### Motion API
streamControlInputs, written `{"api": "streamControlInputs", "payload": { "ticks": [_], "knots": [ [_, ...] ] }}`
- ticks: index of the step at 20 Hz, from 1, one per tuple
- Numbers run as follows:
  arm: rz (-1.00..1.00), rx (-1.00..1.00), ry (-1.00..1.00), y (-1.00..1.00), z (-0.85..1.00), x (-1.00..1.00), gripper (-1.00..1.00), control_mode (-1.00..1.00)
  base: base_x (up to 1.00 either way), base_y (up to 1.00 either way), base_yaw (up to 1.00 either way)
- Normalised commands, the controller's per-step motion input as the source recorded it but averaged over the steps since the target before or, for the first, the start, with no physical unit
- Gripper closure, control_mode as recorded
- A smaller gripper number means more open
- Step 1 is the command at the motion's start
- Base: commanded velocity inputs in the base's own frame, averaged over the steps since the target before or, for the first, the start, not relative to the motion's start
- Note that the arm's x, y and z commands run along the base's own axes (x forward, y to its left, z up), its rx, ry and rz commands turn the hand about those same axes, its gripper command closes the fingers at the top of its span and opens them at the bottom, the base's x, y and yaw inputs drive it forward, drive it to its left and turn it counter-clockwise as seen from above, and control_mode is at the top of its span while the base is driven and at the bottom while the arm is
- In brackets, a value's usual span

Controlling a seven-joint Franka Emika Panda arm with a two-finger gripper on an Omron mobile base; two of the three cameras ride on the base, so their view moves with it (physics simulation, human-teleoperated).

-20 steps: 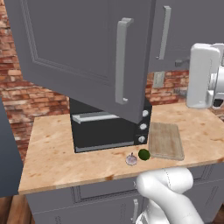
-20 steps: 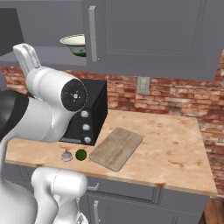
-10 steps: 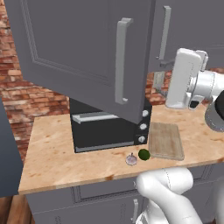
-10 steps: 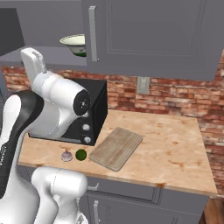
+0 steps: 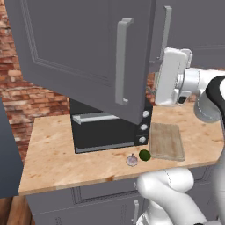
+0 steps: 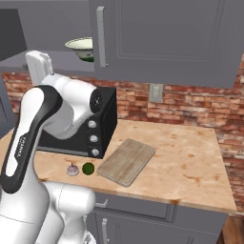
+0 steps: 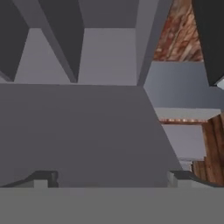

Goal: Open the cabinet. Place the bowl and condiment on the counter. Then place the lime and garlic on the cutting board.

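The cabinet (image 5: 88,57) has one door swung wide, and the cream bowl (image 6: 82,47) sits inside on its shelf. The fingers (image 7: 43,178) are spread wide, holding nothing, up beside the cabinet. On the counter (image 6: 190,167), the garlic (image 6: 72,169) and lime (image 6: 88,168) lie just beside the cutting board (image 6: 126,161), before the black oven (image 5: 110,132).

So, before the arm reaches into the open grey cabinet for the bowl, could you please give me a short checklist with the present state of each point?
1. Left door of grey wall cabinet swung open: ok.
2. Gripper open, holding nothing: ok.
3. Cream-white bowl on the shelf, reachable: ok.
4. Yellow condiment bottle located: cannot tell.
5. Dark green lime and pale garlic bulb on tan wooden counter, beside rectangular wooden cutting board: ok.
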Motion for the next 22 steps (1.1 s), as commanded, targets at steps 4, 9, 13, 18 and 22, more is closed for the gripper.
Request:
{"api": "streamControlInputs", "payload": {
  "ticks": [4,9,13,18,22],
  "knots": [
    [0.07,0.00,0.01,0.37,-0.11,0.28,-1.00,-1.00,0.00,0.00,0.00],
    [0.06,0.01,0.01,0.37,-0.09,0.26,-1.00,-1.00,0.00,0.00,0.00],
    [0.07,0.01,0.03,0.40,-0.09,0.22,-1.00,-1.00,0.00,0.00,0.00],
    [0.07,0.00,0.04,0.45,-0.01,0.08,-1.00,-1.00,0.00,0.00,0.00],
    [0.07,0.00,0.04,0.42,0.00,0.02,-1.00,-1.00,0.00,0.00,0.00]
  ]
}}
